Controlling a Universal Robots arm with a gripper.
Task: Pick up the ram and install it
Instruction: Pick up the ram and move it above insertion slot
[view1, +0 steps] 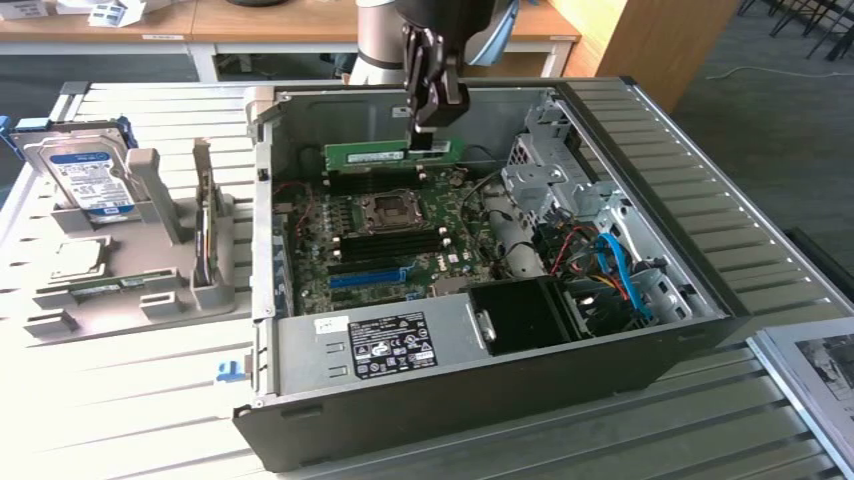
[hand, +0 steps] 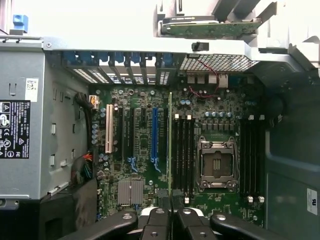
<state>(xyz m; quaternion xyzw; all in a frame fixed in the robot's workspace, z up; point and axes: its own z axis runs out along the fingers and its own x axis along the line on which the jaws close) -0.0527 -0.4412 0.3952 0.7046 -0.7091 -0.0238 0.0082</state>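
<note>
your gripper (view1: 430, 143) is closed narrow on the ram (view1: 374, 155), held level in the upper centre of the exterior view inside the open case (view1: 534, 390), so any tilt or offset from the memory slots (hand: 184, 150) could jam or crack it.

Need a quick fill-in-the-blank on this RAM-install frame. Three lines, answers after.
1. The gripper is ____ on the ram.
2. The ram's board is ____ in colour.
3. The hard drive stands at the exterior view's ____, outside the computer case.
Missing words: shut; green; left.
</note>
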